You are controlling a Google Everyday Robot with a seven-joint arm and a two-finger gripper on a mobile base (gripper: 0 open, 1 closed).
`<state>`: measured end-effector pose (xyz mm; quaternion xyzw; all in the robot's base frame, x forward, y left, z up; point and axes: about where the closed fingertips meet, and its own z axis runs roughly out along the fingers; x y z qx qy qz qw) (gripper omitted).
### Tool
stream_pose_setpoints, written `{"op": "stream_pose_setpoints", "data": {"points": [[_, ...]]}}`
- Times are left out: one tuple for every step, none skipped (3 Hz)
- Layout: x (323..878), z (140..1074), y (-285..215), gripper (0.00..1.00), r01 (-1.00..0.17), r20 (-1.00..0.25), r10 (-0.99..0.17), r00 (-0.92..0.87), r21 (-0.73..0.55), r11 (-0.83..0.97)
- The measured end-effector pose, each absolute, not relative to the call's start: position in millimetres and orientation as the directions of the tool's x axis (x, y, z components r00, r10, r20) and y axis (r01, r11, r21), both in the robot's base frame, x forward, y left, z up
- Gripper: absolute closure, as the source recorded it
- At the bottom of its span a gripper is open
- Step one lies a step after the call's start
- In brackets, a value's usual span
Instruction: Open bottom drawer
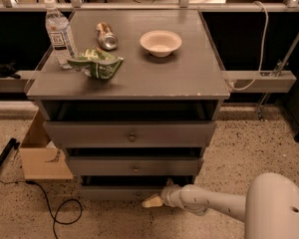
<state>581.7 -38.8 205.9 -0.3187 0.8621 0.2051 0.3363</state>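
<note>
The grey cabinet has three drawer fronts. The bottom drawer [117, 191] is the lowest and narrowest strip, just above the floor, and its knob is visible just left of my gripper's fingertip. My gripper [152, 201] reaches in low from the right on a white arm [214, 204] and sits against the middle of the bottom drawer's front. The middle drawer [134, 166] and the top drawer [130, 133] show their small round knobs.
On the cabinet top [189, 78] stand a water bottle [60, 34], a can on its side [106, 36], a green snack bag [96, 64] and a white bowl [160, 42]. A cardboard box [40, 153] and a black cable [55, 208] lie on the floor at left.
</note>
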Motion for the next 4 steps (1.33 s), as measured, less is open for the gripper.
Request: {"op": "stream_pose_setpoints", "data": {"points": [[627,209,-43,0.00,-0.672,-0.732,-0.384,-0.562,0.134,0.728],[622,199,-45,0.00,-0.661,-0.722,-0.384,-0.576,0.135,0.738],[617,183,-58,0.00,-0.634,-0.708,-0.375,-0.599,0.134,0.761],[617,183,-58,0.00,-0.634,-0.707,-0.375,-0.599,0.134,0.761]]}}
